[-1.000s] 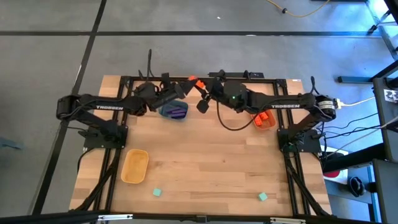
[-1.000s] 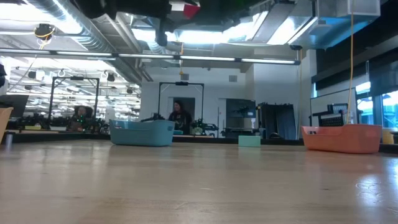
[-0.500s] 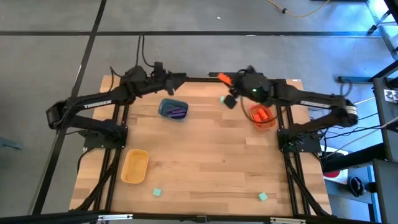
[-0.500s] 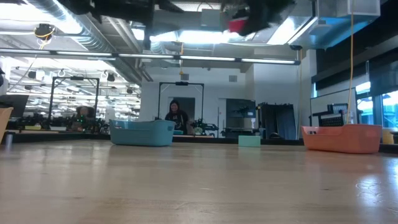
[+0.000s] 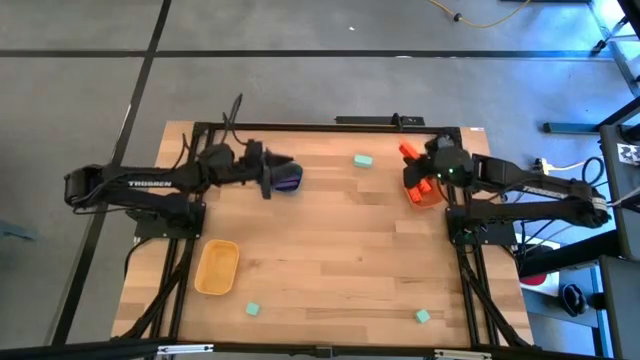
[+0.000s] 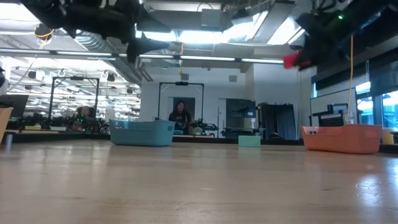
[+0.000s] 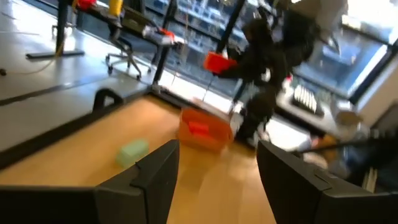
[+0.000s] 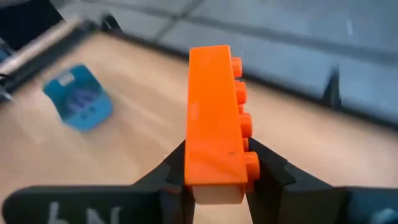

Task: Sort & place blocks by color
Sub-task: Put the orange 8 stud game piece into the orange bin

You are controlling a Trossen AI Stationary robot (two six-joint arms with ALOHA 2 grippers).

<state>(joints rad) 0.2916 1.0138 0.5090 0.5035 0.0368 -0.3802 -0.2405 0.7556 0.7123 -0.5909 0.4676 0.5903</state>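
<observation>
My right gripper (image 5: pixel 412 155) pinches the orange-red brick (image 8: pixel 214 115) endwise — orange tub (image 5: pixel 424 190) sits just below it; left gripper (image 7: pixel 214 171) gapes empty

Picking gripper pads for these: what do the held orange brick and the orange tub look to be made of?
Orange brick in the right gripper: likely hard moulded plastic, with a smooth, faintly glossy face and crisp round studs. Orange tub: probably plastic too, with rounded walls of uniform colour and a matte look.
</observation>
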